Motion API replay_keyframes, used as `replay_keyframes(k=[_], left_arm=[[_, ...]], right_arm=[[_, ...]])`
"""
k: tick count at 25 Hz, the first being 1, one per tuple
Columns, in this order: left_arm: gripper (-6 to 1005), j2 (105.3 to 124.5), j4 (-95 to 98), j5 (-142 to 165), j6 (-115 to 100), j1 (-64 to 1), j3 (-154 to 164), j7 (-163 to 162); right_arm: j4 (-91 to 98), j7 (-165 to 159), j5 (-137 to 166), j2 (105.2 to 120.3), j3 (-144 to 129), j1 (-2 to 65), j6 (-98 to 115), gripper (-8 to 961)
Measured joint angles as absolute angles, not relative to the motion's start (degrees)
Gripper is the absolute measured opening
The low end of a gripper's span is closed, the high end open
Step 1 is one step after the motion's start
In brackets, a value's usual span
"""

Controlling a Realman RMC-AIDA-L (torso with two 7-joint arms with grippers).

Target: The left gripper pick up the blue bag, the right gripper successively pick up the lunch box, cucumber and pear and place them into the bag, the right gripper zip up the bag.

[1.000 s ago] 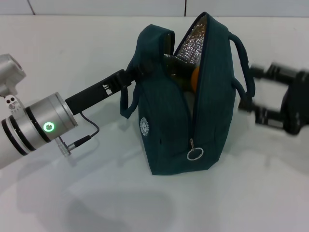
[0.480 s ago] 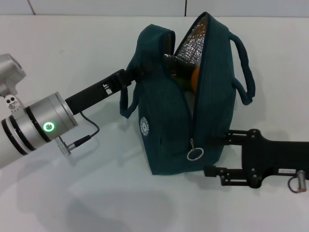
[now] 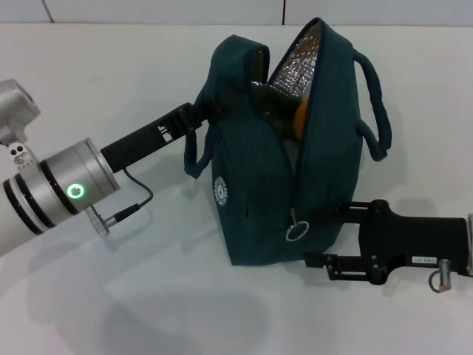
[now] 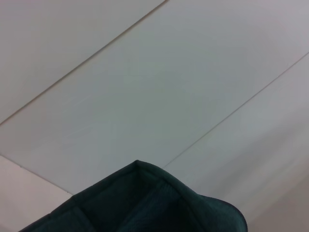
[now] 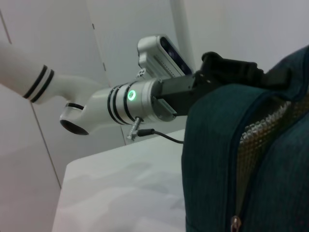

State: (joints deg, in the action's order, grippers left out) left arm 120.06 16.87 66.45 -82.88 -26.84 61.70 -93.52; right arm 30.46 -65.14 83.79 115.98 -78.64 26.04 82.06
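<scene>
The blue bag stands on the white table, its top open and showing silver lining. An orange-yellow piece and a dark glossy thing show inside; I cannot tell the lunch box, cucumber and pear apart. My left gripper is shut on the bag's left upper edge. My right gripper is open, low at the bag's right front, its fingers above and below the level of the zipper's ring pull. The bag's edge shows in the left wrist view. The right wrist view shows the bag and the zipper pull.
The bag's loop handle hangs on the right side and a strap hangs on the left. A cable loops under my left arm. A white wall stands behind the table.
My right gripper has come from beside the bag's right handle down and left to the zipper pull at the bag's lower front. The left arm and the bag have stayed still.
</scene>
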Motion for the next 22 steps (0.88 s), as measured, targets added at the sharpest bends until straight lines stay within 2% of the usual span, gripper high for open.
replay_keyframes(k=[22], left_arm=[[66,120.06,16.88,65.36,-82.51,-26.52,61.61,-93.34]], right_arm=[[30.69,-64.87,78.63,116.18,-87.10,27.60,76.41,637]])
